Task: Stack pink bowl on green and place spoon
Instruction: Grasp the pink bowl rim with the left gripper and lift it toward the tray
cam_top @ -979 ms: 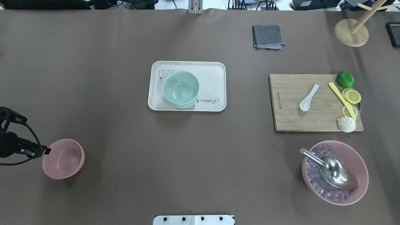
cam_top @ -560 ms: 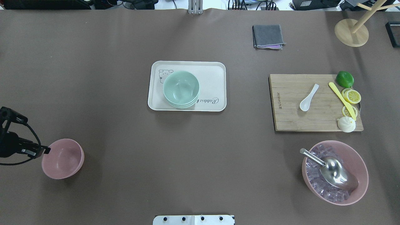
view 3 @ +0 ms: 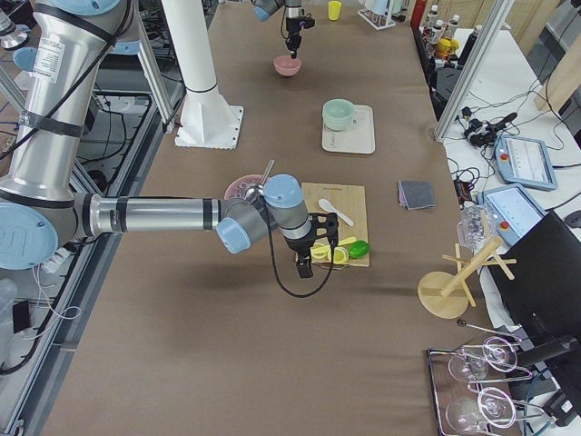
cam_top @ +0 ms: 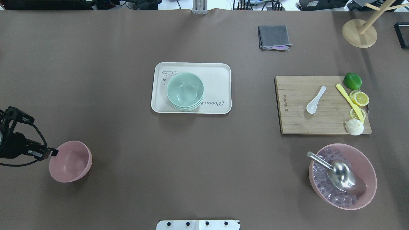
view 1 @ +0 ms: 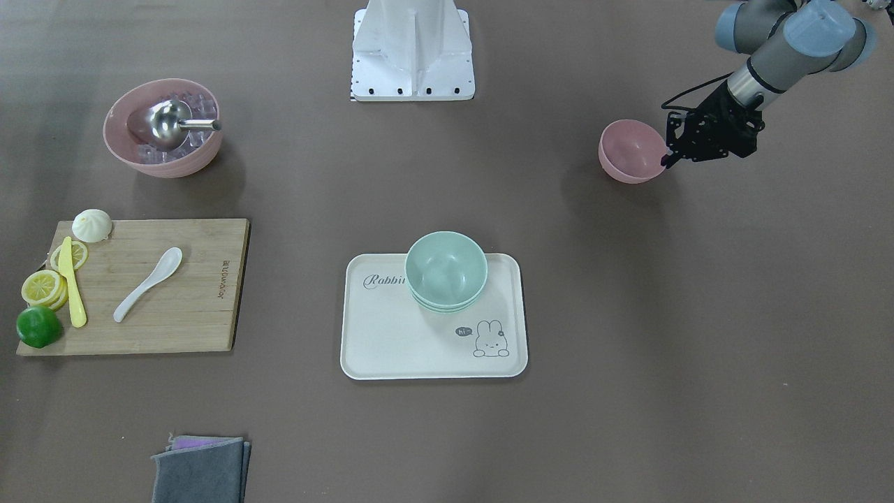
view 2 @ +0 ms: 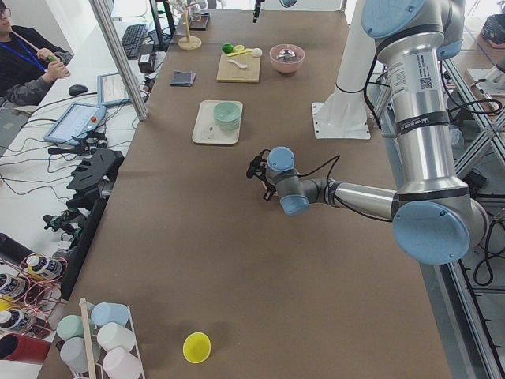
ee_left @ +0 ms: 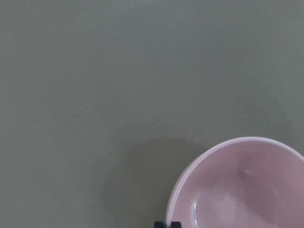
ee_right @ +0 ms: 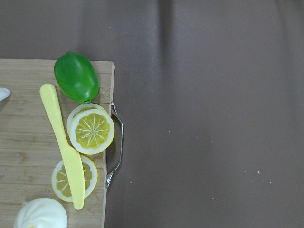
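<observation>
A small pink bowl (cam_top: 71, 161) is at the table's left side. My left gripper (cam_top: 52, 152) is shut on its far-left rim; the front view shows the same grip (view 1: 669, 158) on the bowl (view 1: 631, 150). The left wrist view shows the bowl's rim (ee_left: 228, 190) over bare table. Stacked green bowls (cam_top: 185, 91) sit on a cream tray (cam_top: 217, 73). A white spoon (cam_top: 315, 99) lies on the wooden cutting board (cam_top: 294, 121). My right gripper (view 3: 304, 266) hangs by the board's lemon end; I cannot tell whether it is open or shut.
A large pink bowl (cam_top: 367, 164) with ice cubes and a metal scoop (cam_top: 343, 177) stands front right. A lime (cam_top: 352, 80), lemon slices, a yellow knife (cam_top: 350, 102) and a bun (cam_top: 354, 126) lie on the board's right end. A grey cloth (cam_top: 274, 36) and a wooden stand (cam_top: 358, 33) are at the back.
My left gripper has moved a little to the right with the pink bowl held by its rim. Nothing else has moved.
</observation>
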Action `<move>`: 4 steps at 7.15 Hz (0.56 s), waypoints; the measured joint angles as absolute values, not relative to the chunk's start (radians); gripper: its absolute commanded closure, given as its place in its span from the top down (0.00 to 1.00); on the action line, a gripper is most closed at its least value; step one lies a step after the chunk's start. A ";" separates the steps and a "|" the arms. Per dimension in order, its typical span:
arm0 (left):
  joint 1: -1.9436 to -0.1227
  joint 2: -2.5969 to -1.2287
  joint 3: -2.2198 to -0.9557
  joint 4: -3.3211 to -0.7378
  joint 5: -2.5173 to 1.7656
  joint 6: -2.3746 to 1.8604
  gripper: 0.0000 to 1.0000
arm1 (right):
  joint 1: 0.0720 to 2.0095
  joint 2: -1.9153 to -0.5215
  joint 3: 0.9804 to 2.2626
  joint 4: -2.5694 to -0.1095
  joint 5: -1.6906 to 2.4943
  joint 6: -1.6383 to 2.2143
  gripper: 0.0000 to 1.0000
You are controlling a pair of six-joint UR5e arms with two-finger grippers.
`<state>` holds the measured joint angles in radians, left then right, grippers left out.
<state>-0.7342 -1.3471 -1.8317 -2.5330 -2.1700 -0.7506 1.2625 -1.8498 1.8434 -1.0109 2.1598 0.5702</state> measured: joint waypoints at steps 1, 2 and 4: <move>-0.780 -1.380 -1.831 -2.492 -2.220 -0.750 0.00 | 1.262 -1.837 1.841 -1.016 2.160 0.576 1.00; -0.828 -1.449 -1.831 -2.408 -2.257 -0.747 0.00 | 1.262 -1.817 1.834 -1.025 2.159 0.594 1.00; -0.878 -1.661 -1.833 -2.163 -2.281 -0.746 0.00 | 1.262 -1.755 1.813 -1.080 2.166 0.633 1.00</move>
<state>-0.8778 -1.6607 -1.8331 -2.1634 -2.2805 -0.7460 1.2617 -1.7555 1.8133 -1.0804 2.1655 0.6332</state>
